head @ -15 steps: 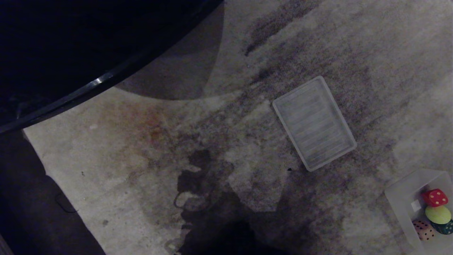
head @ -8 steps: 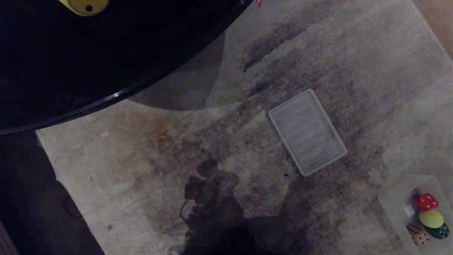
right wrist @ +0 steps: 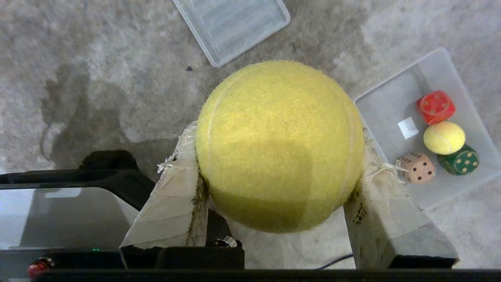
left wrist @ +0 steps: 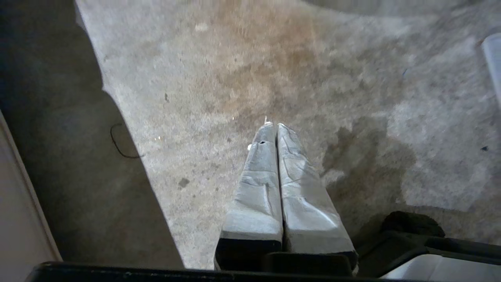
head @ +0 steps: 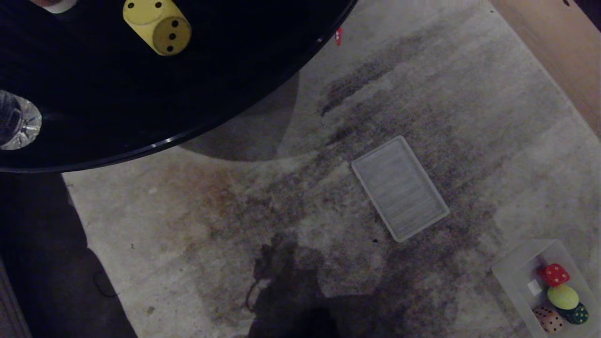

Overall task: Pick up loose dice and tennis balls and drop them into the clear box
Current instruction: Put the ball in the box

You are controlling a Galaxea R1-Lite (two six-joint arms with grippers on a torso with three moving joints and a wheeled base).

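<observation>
My right gripper (right wrist: 278,135) is shut on a fuzzy yellow-green tennis ball (right wrist: 280,145), held above the carpet. The clear box (right wrist: 391,98) lies just beyond it on the floor; in the head view the box (head: 512,277) is at the lower right. Inside it are a red die (head: 554,274), a tennis ball (head: 563,296), a dark green die (head: 576,314) and a peach die (head: 548,319). A yellow die (head: 157,26) with black dots sits on the black round table (head: 141,94). My left gripper (left wrist: 273,125) is shut and empty over the carpet. Neither gripper shows in the head view.
A flat ribbed translucent lid (head: 399,188) lies on the stained grey carpet between the table and the box. A glass object (head: 16,119) stands near the table's left edge. Wooden furniture (head: 554,47) is at the top right, and a dark strip (head: 37,258) runs along the left.
The head camera has tilted, so the whole picture slid down: more of the table shows, and the yellow die and the glass object have come into view. The lid, box and its contents have not moved.
</observation>
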